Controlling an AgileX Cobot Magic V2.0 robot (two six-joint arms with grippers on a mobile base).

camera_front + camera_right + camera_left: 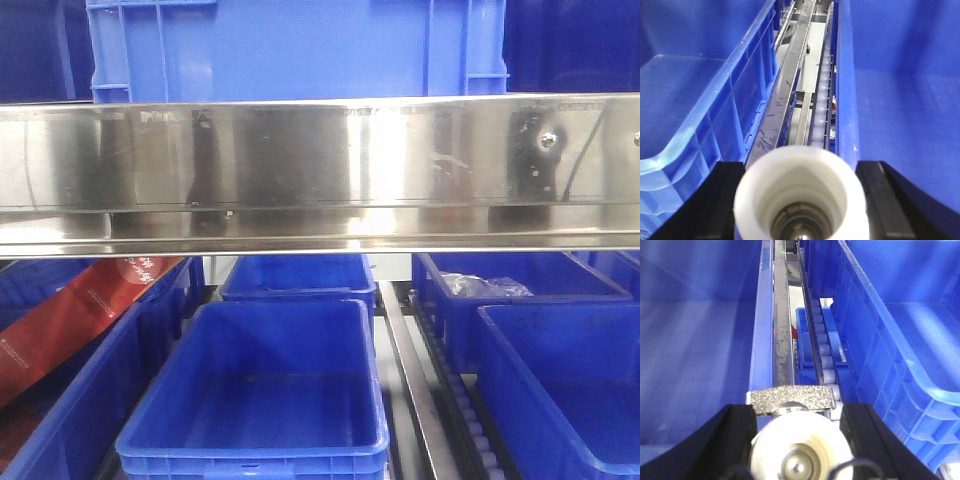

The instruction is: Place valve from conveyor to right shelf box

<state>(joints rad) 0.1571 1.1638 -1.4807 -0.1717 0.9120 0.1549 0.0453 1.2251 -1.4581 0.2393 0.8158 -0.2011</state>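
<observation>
We see valve (801, 172), white end cap toward camera, pinched in right hand (802, 197), above roller rail (820, 102) running between two blue boxes (700, 120). Second valve (799, 452), white cap plus knurled silver lever (792, 400), pinched in left hand (800, 440) over similar gap. Front view: steel shelf beam (320, 160) across, more blue boxes below. Red pack (80, 310) at left carries white print; we cannot read it.
</observation>
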